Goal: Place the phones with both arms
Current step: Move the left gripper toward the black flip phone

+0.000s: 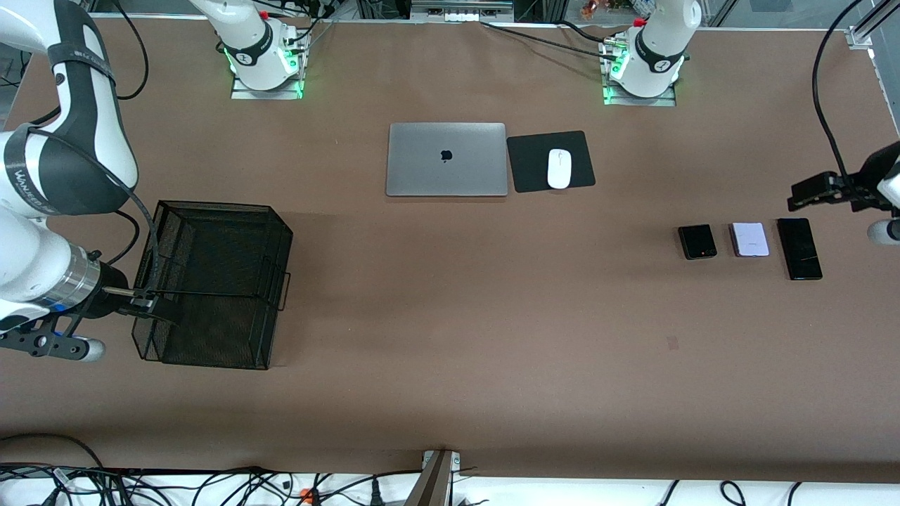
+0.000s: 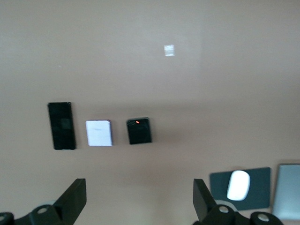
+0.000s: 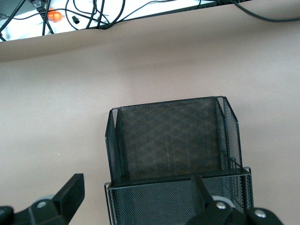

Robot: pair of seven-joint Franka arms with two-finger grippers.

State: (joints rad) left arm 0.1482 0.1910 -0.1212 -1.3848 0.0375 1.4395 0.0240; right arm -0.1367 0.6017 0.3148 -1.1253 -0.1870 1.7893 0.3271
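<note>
1. Three flat phones lie in a row at the middle right of the front view, toward the left arm's end of the brown table (image 1: 450, 337): a small squarish black phone (image 1: 697, 241), a small squarish pale lavender-white phone (image 1: 749, 239) just beside it, and a longer slim black slab phone (image 1: 799, 248) next along.
2. The left gripper (image 2: 139, 199) shows along the lower edge of the left wrist view, fingers wide apart and holding nothing, with the three phones on the table below it.
3. The right gripper (image 3: 136, 197) hangs at the lower left of the front view over the rim of a black wire-mesh basket (image 1: 218, 281), fingers spread and empty.
4. The basket has nothing in it.
5. A closed silver laptop (image 1: 447, 159) sits at the upper centre of the front view.
6. Beside the laptop, a white computer mouse (image 1: 559, 169) rests on a black mouse pad (image 1: 527, 165).
</note>
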